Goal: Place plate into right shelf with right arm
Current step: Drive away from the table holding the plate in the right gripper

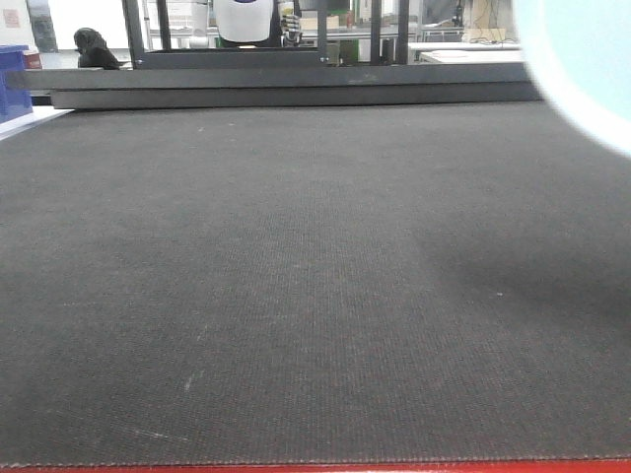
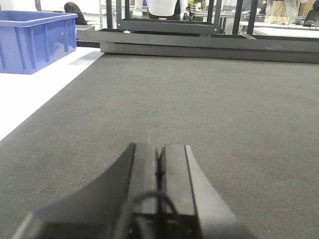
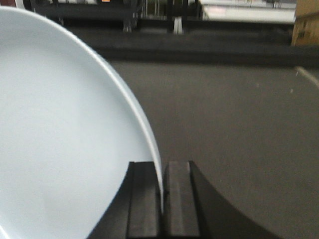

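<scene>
At far left a blue bin (image 2: pixel 35 42) stands on a white surface (image 2: pixel 30 99) that borders the dark woven tabletop (image 1: pixel 296 276). The left hand (image 2: pixel 160 169) hangs low over that tabletop, its two fingers pressed together with nothing between them. Dark frame rails (image 2: pixel 199 47) run along the far edge. To the right, the plate (image 3: pixel 60 124) is off the tabletop, held on edge and tilted. The right hand (image 3: pixel 163 194) is clamped on its rim, one finger on each face. In the front view the plate is only a blurred pale arc in the upper right corner. A cardboard box (image 3: pixel 305 22) sits far right.
</scene>
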